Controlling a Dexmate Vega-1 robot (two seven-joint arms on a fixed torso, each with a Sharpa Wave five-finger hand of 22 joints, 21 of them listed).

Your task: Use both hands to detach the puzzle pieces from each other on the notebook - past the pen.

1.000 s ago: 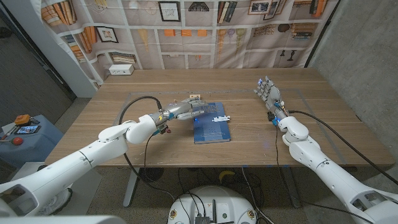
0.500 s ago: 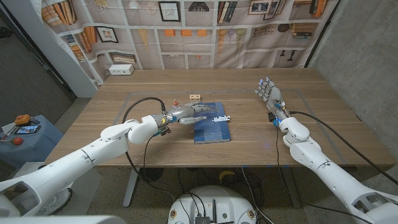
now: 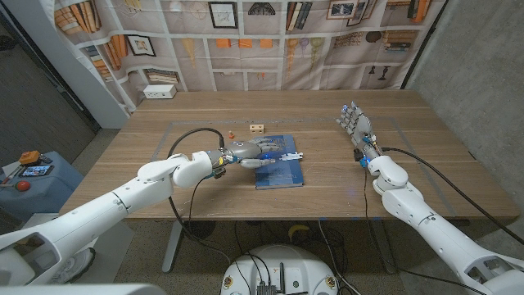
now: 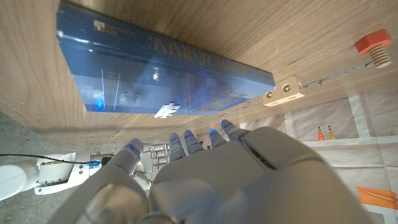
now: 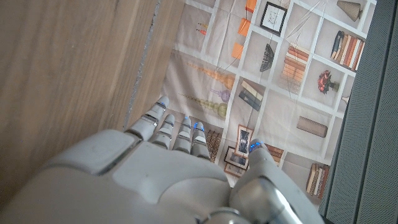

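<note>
A blue notebook [image 3: 279, 166] lies mid-table, with small white joined puzzle pieces [image 3: 288, 156] near its far right corner. My left hand [image 3: 250, 153] hovers over the notebook's left part, fingers apart and stretched toward the pieces, their tips just short of them and holding nothing. In the left wrist view the notebook [image 4: 155, 74] and the puzzle pieces [image 4: 166, 110] lie just beyond my left hand [image 4: 205, 174]. My right hand [image 3: 354, 124] stands upright and open well to the right of the notebook, fingers spread; it also appears as my right hand [image 5: 174, 168] over bare wood.
A small wooden block [image 3: 257, 128] sits just behind the notebook, and a little red bolt-like part [image 3: 232, 131] to the left of the notebook's back left corner; the block [image 4: 283, 91] and red part [image 4: 375, 50] also appear in the left wrist view. A white box [image 3: 160, 92] stands at the table's back left.
My left hand has slid rightward across the notebook, its fingertips now close to the puzzle pieces. The right hand has stayed put.
</note>
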